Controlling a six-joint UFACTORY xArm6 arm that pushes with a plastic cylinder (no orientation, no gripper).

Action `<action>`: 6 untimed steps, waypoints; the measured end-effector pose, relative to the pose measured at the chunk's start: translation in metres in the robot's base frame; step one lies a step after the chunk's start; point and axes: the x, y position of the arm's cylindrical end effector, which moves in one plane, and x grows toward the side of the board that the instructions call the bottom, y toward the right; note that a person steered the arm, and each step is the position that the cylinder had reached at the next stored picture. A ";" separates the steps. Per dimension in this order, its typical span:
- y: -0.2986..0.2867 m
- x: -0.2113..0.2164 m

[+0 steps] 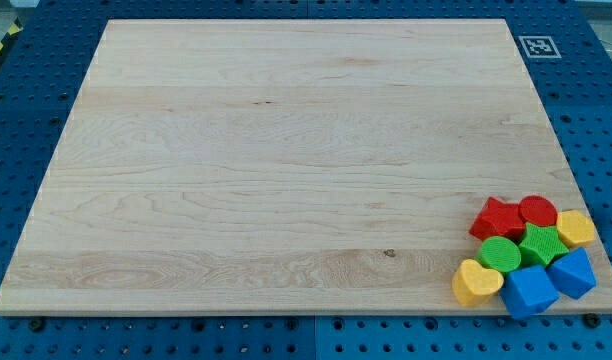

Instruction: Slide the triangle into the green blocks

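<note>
All the blocks sit in one tight cluster at the board's bottom right corner. A green round block (501,254) and a green star-like block (542,245) lie in the middle of it. A blue block that looks triangular (574,273) touches the green star's lower right side. A second blue block (531,290) lies just below the green blocks. My tip does not show in the view.
A red star-like block (498,217) and a red round block (537,210) lie above the greens. A yellow block (576,228) is at the cluster's right, a yellow heart (476,283) at its left. The wooden board (286,160) edge runs just below and right of the cluster.
</note>
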 end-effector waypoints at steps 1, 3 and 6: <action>0.000 0.065; -0.009 0.110; -0.079 0.097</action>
